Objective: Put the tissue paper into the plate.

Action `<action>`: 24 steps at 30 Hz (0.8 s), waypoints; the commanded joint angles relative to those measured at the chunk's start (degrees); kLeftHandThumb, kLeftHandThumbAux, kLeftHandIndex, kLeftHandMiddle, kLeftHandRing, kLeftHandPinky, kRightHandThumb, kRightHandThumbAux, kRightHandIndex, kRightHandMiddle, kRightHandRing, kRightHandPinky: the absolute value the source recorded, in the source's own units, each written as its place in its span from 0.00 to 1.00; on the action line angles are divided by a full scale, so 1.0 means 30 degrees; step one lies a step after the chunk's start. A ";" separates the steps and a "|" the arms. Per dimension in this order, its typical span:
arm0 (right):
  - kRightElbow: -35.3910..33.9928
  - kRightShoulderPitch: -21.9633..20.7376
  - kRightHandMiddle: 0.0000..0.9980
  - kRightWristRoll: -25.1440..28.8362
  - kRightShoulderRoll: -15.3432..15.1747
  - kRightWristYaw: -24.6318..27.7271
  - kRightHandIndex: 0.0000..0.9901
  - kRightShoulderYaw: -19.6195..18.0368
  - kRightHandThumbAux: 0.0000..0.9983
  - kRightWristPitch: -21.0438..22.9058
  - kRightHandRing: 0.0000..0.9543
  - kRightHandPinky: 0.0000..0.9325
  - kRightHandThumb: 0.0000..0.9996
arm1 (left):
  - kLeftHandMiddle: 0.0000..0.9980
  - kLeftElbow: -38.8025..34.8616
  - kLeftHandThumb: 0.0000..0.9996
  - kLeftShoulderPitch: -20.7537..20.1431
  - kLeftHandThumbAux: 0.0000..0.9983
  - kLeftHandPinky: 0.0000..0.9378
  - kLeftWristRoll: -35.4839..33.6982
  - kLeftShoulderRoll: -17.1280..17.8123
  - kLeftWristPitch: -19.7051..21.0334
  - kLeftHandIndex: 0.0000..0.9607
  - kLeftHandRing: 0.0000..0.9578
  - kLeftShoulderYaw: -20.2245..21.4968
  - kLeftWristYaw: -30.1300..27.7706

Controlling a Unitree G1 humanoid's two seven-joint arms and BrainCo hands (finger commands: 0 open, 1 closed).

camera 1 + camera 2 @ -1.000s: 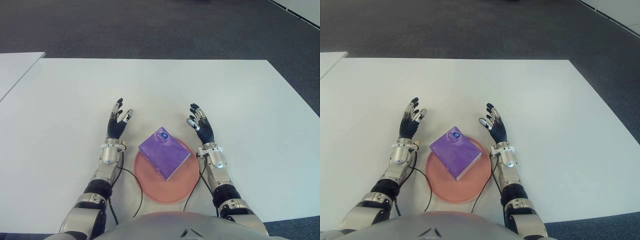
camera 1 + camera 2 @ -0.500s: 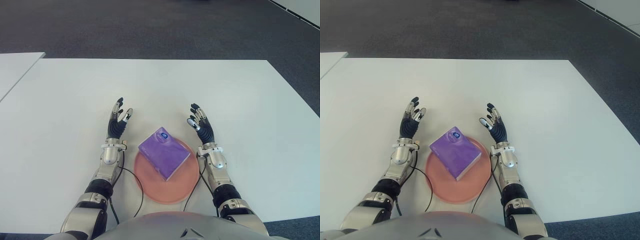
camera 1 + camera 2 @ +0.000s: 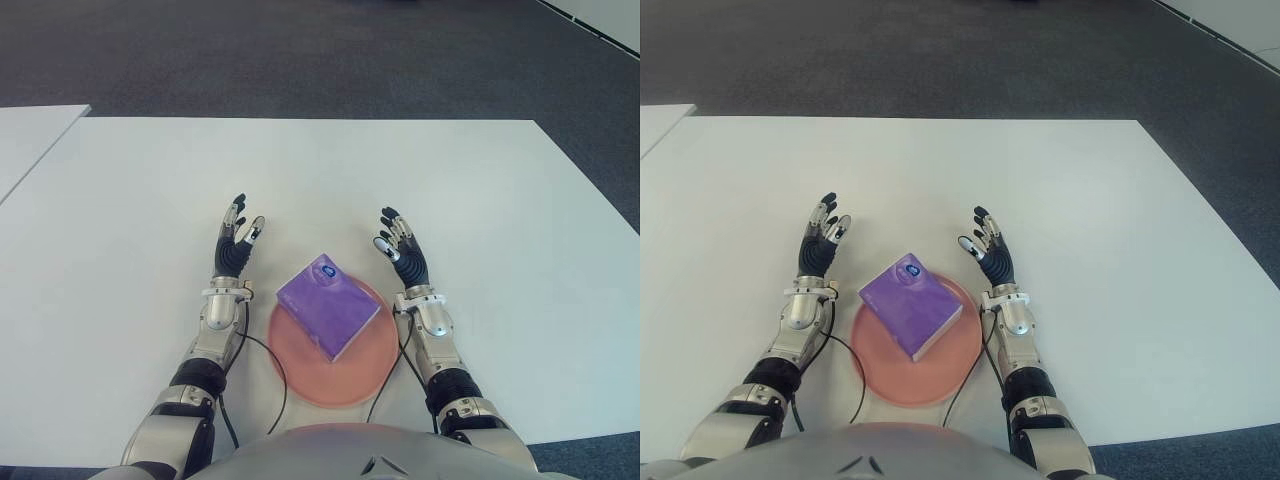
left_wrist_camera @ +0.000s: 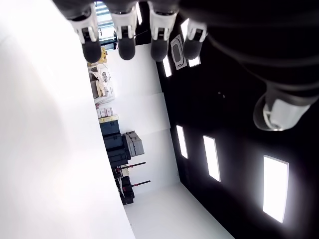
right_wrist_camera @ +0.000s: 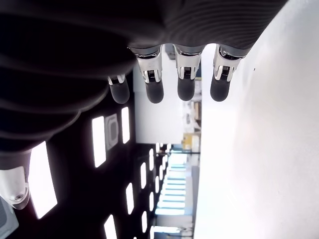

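Note:
A purple tissue pack (image 3: 328,304) lies in the pink round plate (image 3: 370,368) on the white table (image 3: 400,170), close to my body. My left hand (image 3: 237,247) shows just left of the plate, fingers straight and spread, holding nothing. My right hand (image 3: 400,250) shows just right of the plate, also spread with an empty palm. Both wrist views show extended fingertips (image 4: 126,50) (image 5: 185,92) with nothing between them.
Black cables (image 3: 262,345) run from both wrists along the plate's sides toward my body. A second white table (image 3: 30,135) stands at the far left. Dark carpet (image 3: 300,50) lies beyond the table's far edge.

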 commanded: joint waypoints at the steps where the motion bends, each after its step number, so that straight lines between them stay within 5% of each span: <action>1: 0.0921 0.1528 0.00 -0.0078 -0.0054 -0.0006 0.00 0.0013 0.49 0.0701 0.00 0.00 0.00 | 0.00 0.1132 0.00 0.1084 0.38 0.00 0.0390 -0.0251 0.0167 0.00 0.00 -0.0193 0.0184; 11: 0.0276 0.1855 0.00 -0.0232 0.0231 -0.1055 0.00 -0.0180 0.50 0.1429 0.00 0.00 0.01 | 0.00 0.0837 0.00 0.1298 0.39 0.00 0.0979 -0.0273 -0.0073 0.00 0.00 -0.0313 0.0888; 24: -0.0859 0.2297 0.00 -0.0553 0.0868 -0.3596 0.00 -0.0330 0.48 0.2416 0.00 0.00 0.14 | 0.00 0.0096 0.00 0.1586 0.40 0.00 0.1167 -0.0222 0.0611 0.00 0.00 -0.0368 0.0944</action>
